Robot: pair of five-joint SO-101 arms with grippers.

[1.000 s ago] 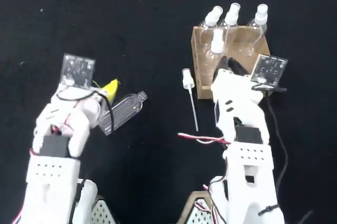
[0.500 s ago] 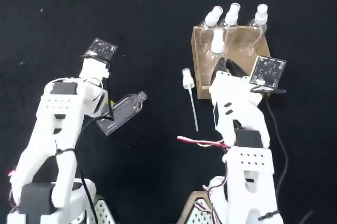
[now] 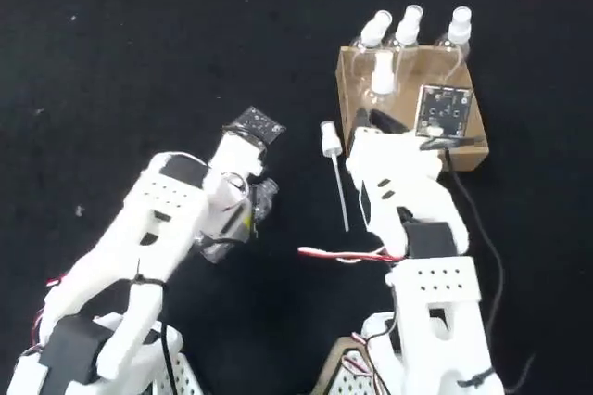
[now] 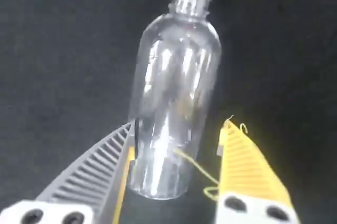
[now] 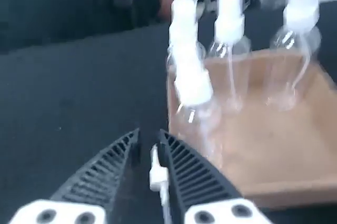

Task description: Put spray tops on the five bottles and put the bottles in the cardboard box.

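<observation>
A clear bottle [image 4: 176,92] without a top sits between the fingers of my left gripper [image 4: 176,145], which is part open around its lower half. In the high view this bottle [image 3: 259,202] is partly hidden under the left arm near the table's middle. A white spray top [image 3: 329,140] with a long tube lies on the black table, left of the cardboard box [image 3: 345,103]. My right gripper [image 3: 371,124] hovers just right of the spray top. Its fingers stand a narrow gap apart, and the spray top [image 5: 155,174] shows through that gap.
Several capped bottles [image 3: 408,24] stand in the cardboard box [image 5: 253,145] at the back right; one capped bottle [image 5: 189,77] is close ahead of my right gripper [image 5: 149,137]. A red and white cable [image 3: 338,254] lies beside the right arm.
The left arm swung right and toward the table's middle, nudging the clear bottle a little. The right arm shifted left, from over the box toward the lying spray top.
</observation>
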